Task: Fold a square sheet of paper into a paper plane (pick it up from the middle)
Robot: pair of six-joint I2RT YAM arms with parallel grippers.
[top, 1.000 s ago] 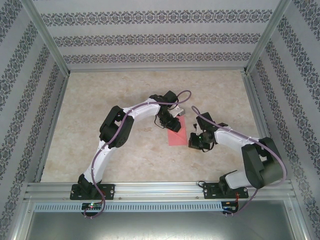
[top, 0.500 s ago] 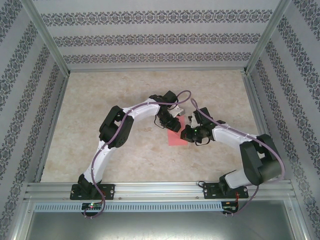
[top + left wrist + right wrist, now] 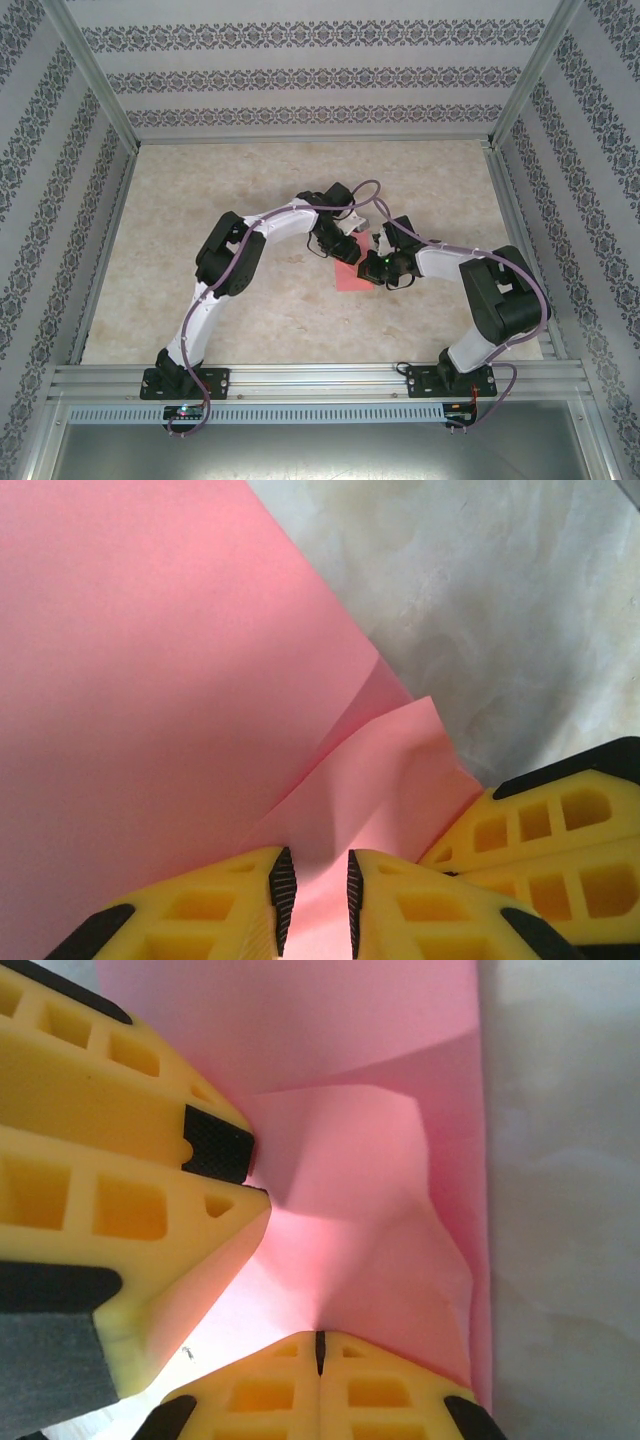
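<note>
Pincers (image 3: pixel 362 250) crowd pink paper (image 3: pixel 352 277) on marble table (image 3: pixel 200 200).

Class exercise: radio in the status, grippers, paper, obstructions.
Left gripper part open over pink paper. Right gripper shut, pressing the paper. Nothing in the way.

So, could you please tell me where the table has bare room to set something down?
The table is bare along the left wall, the far wall and the right wall. It is crowded mid-table, where both grippers meet over the pink sheet.
</note>
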